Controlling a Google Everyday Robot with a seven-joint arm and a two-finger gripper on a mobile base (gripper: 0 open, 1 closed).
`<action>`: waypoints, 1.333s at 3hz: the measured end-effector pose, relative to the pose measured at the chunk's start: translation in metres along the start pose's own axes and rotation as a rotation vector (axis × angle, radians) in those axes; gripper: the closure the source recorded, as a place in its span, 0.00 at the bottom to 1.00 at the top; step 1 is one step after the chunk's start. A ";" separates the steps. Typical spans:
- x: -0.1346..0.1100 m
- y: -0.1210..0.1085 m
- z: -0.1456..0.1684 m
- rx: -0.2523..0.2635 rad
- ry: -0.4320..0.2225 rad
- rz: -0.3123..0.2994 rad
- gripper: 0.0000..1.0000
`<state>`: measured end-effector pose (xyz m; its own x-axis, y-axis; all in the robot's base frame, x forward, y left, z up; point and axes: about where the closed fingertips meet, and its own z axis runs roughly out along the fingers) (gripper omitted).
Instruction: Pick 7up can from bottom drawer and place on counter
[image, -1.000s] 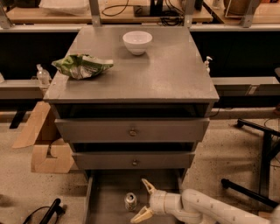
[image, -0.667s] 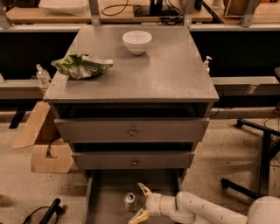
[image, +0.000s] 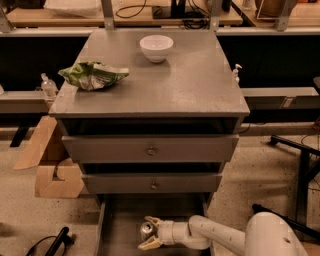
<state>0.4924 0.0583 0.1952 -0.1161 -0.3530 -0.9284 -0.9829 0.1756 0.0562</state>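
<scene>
My end effector (image: 150, 233) sits low inside the bottom drawer (image: 122, 220), a grey metal tray with a flat floor and low side walls. Its two pale fingers (image: 151, 220) are spread wide and grip nothing. The 7up can (image: 146, 230) stands upright between them, round silver top up, long axis vertical; contact cannot be confirmed. Its label is unreadable. Well above and beyond my end effector is the matte grey worktop (image: 190, 85), carrying a white bowl (image: 156, 47) and a crumpled green chip bag (image: 93, 75).
</scene>
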 end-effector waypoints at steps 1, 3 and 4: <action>0.010 -0.002 0.022 -0.032 0.018 0.016 0.58; -0.063 0.019 -0.032 -0.086 -0.022 0.148 1.00; -0.132 0.032 -0.084 -0.135 -0.031 0.199 1.00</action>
<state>0.4638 0.0333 0.3505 -0.3073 -0.2945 -0.9049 -0.9514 0.1135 0.2862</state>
